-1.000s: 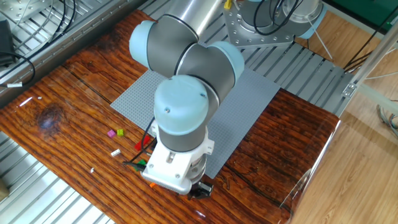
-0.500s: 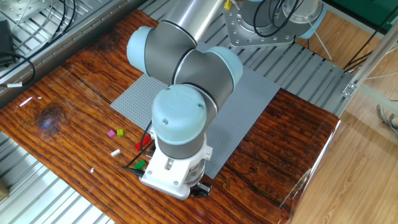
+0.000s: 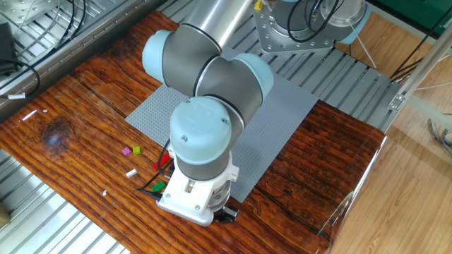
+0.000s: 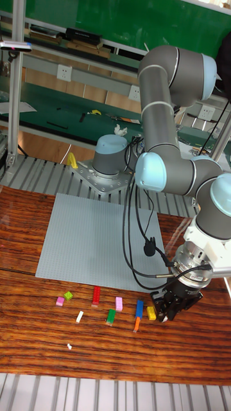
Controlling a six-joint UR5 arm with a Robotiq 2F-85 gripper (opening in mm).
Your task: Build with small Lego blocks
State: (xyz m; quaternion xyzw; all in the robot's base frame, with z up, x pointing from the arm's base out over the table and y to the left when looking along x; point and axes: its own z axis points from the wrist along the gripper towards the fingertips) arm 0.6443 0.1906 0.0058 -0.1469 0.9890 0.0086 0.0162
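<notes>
A UR5 arm (image 4: 173, 173) bends over a wooden table (image 4: 25, 359), its black gripper (image 4: 168, 307) held low just right of a yellow brick (image 4: 151, 313); whether the fingers are parted cannot be made out. Small Lego blocks lie in a loose row below the grey baseplate (image 4: 90, 237): pink (image 4: 59, 300), lime (image 4: 68, 295), red (image 4: 96, 295), white (image 4: 79, 316), light pink (image 4: 119, 304), green (image 4: 111, 316), blue (image 4: 139, 309) and orange (image 4: 136, 325). Black cables (image 4: 138, 244) hang across the plate's right edge.

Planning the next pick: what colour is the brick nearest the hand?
Yellow brick, clearest in the tall fixed view.
</notes>
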